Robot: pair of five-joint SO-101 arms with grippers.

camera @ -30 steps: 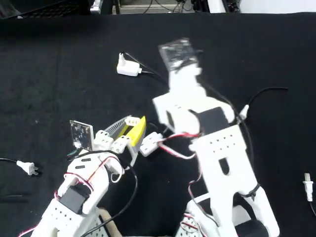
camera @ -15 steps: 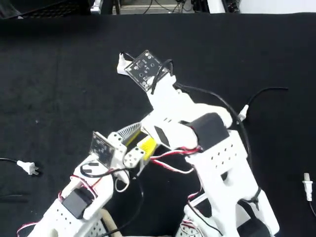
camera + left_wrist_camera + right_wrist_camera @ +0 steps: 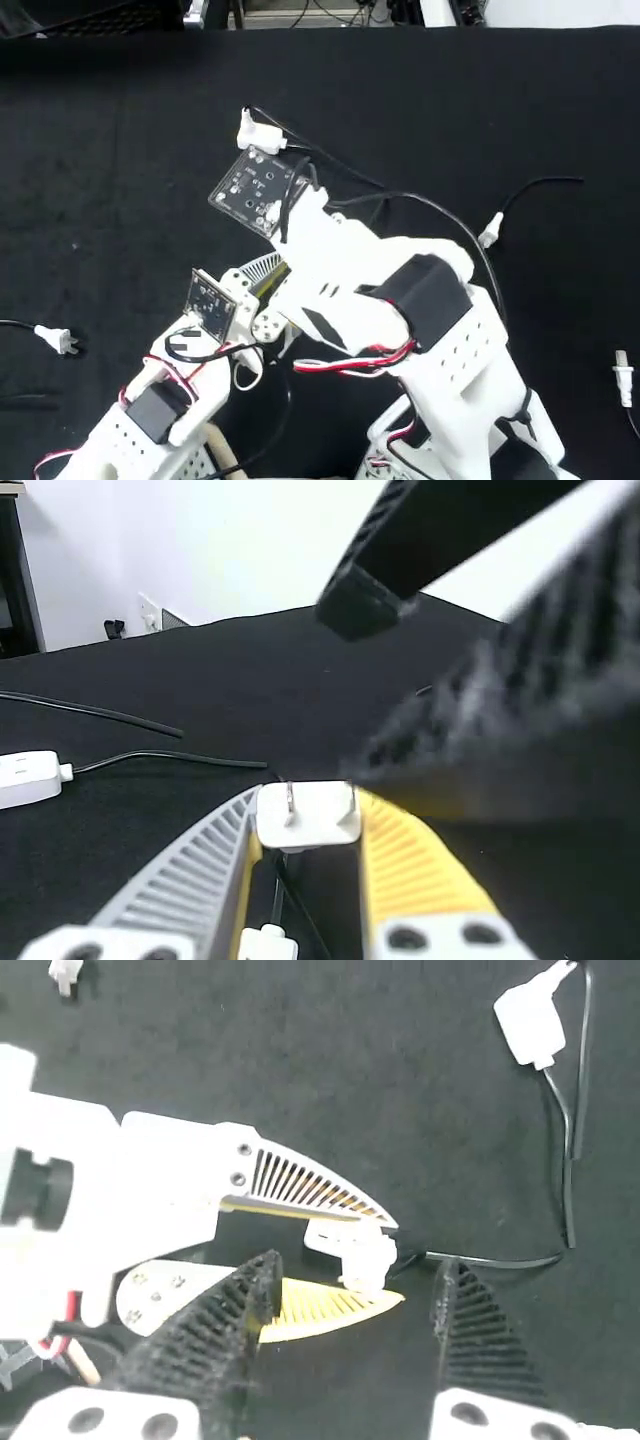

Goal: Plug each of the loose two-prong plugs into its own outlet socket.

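Black cloth table: matte, fine nap, with thin black cords lying across it.
Two-prong plug: white, boxy, smooth plastic; we see both thin metal prongs. It sits mid-table, in the left gripper.
Left gripper: one white ribbed finger and one yellow, clamped on that plug.
Right gripper: black ribbed wedge fingers partly open, straddling the plug from above.
Outlet socket: white block on a cord, at the far side.
Loose plugs: left edge, right of centre, right edge.
In the way: the right arm's white body overhangs the left gripper.
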